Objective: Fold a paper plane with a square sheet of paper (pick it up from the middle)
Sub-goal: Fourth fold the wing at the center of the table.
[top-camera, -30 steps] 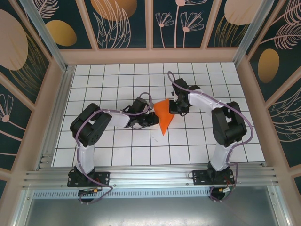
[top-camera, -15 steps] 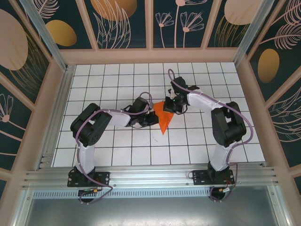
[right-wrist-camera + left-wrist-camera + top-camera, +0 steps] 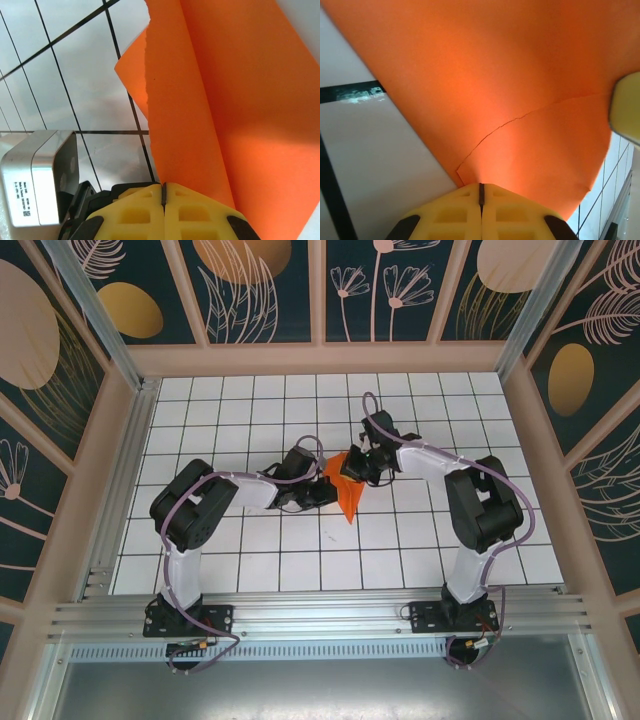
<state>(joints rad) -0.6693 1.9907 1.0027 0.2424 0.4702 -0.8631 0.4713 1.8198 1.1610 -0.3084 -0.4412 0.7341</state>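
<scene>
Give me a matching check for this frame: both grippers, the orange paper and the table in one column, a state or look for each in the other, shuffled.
1. left gripper
2. right gripper
3. orange paper
4. table

A. white tiles, dark grid lines
B. shut on the paper's far right part
C. folded, tip toward the arm bases
D. shut on the paper's left edge

Pairs: 1-D, 2-B, 3-C, 4-A

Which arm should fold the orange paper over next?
Probably the right arm: its jaws are shut on the raised edge of the orange paper, ready to carry it over. The left arm jaws just hold the other side.
</scene>
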